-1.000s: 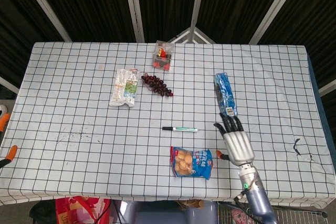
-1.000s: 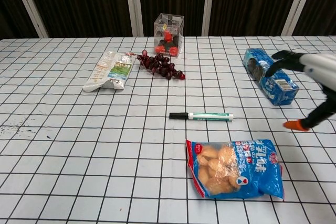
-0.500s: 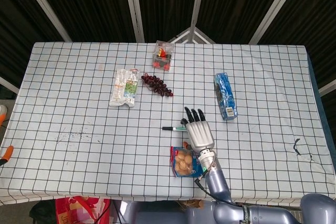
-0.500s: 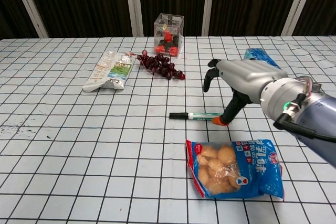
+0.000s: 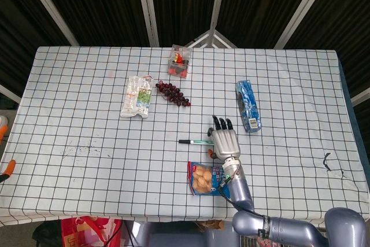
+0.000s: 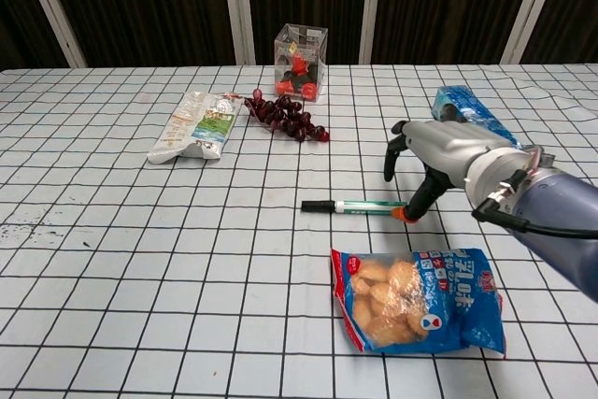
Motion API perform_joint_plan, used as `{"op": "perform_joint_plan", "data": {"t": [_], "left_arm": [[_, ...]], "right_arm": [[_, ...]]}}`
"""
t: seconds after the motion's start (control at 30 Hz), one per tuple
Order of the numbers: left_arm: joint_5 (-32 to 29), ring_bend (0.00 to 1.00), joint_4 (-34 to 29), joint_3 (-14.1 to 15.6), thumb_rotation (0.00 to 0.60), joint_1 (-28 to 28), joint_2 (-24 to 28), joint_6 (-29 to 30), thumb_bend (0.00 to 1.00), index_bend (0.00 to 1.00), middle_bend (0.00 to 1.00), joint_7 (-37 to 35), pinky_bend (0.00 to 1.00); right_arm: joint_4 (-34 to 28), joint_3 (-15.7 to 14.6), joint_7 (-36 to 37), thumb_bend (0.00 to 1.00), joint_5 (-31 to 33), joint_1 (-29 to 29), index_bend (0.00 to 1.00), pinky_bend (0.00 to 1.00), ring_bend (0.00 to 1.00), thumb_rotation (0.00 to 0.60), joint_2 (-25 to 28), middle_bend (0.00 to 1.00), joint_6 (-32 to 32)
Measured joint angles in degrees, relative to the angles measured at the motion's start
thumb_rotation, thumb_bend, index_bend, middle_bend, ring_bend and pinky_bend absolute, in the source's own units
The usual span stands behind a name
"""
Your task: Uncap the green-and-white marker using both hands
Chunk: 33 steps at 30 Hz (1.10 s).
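Lying flat near the table's middle, nearer the front edge than the back: marker (image 6: 363, 206), long axis running side to side, black cap end toward the left edge, green-and-white barrel toward the right edge.

Hovering over the barrel's right end: right hand (image 6: 439, 151), palm down, fingers (image 6: 393, 154) spread and arched, orange-tipped thumb (image 6: 418, 201) reaching down to the barrel end. Touching or just beside, cannot tell; no pinch formed yet, nothing held.

Just showing at the left edge of the head view: left hand.

Lying just in front of the marker, toward the front edge: snack bag (image 6: 420, 298). Lying toward the right edge, behind the hand: blue pack (image 6: 478, 135). Sitting toward the back edge: grapes (image 6: 285, 116), clear box (image 6: 300, 62), white pouch (image 6: 195, 125).

Judging the step in hand: closing in for the first grasp on the barrel.

Notes for doing it well:
- Lowering until thumb and opposing fingers are straddling the barrel, then pinching across it, not along it.
- Gripping well back on the green-and-white part, leaving the black cap fully exposed for the left hand.
- Keeping the thumb from nudging the pen; round body likely rolling toward the snack bag if pushed sideways.
- Lifting only once the pinch is firm, keeping the pen level, cap pointing toward the left edge.
- Bringing the left hand onto the cap only, then pulling straight along the pen's axis, avoiding bending.
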Motion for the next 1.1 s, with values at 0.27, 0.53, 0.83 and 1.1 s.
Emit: {"op": "perform_joint_plan", "data": {"t": [0.27,0.53,0.83,1.1], "left_arm": [[0.1,0.0,-0.59,0.1,0.6,-0.39,-0.36,-0.52,0.47,0.0,0.0,1.61,0.03],[-0.91,0.0,-0.08,-0.07,0.6,-0.84,-0.92,-1.7,0.47,0.0,0.0,2.22,0.03],[-1.53,0.0,0.46,-0.22,0.6,-1.33,-1.42,-2.65,0.47,0.0,0.0,2.74,0.03],[-1.62,0.0,0.23,-0.18,0.6,-1.53,-1.75,-2.79,0.47,0.0,0.0,3.74,0.03]], "right_arm": [[2.26,-1.24,2.34,0.29,-0.21,1.27,0.44,0.05,0.06,0.6,-0.85,0.02,-0.64],[5.21,-1.05,2.81,0.3,1.21,2.97,0.47,0.05,0.06,0.6,-2.09,0.02,-1.36],[7.99,-0.78,3.86,0.33,3.23,4.13,0.49,0.05,0.06,0.6,-2.29,0.02,-2.16],[9.24,-1.18,5.24,0.33,3.99,4.49,0.5,0.05,0.06,0.6,-2.05,0.02,-2.8]]}}
